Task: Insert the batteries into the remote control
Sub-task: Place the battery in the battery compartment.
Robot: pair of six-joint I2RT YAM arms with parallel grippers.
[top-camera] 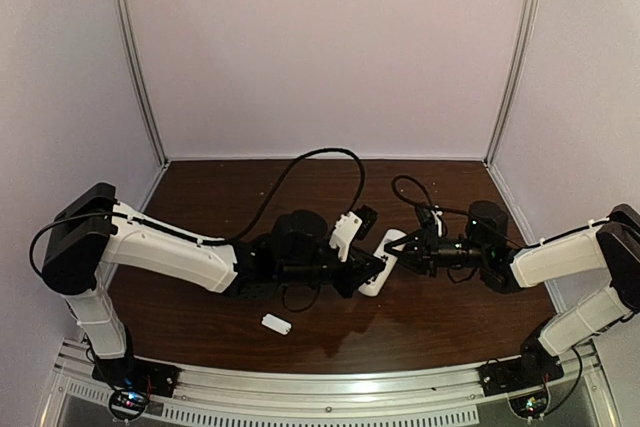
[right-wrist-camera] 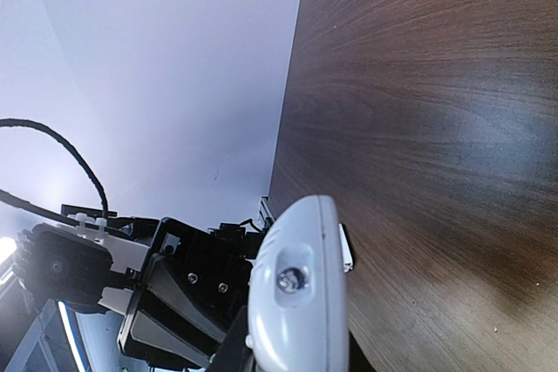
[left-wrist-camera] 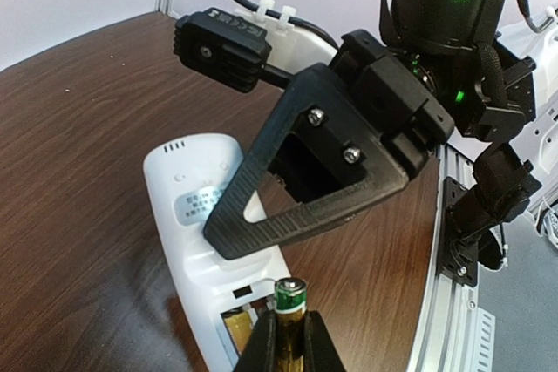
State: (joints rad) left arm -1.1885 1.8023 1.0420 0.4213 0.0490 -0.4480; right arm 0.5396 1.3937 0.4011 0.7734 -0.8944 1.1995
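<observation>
With golden-brass battery (left-wrist-camera: 290,300) pinched upright in the closed left gripper (left-wrist-camera: 289,337) just above the open bay of the remote control (left-wrist-camera: 196,206) mid-table, tip it flat beside the other battery (left-wrist-camera: 234,330) lying there, then press down, using the right gripper (top-camera: 400,257), jaws clamped on the remote from the right, as brace.

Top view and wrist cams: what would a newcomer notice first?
The two arms meet in the middle: the right gripper clamps the white remote control, whose battery bay is open. The left gripper pinches a golden-brass battery right at that bay. A small white cover piece lies alone on the dark table, nearer the arm bases.
</observation>
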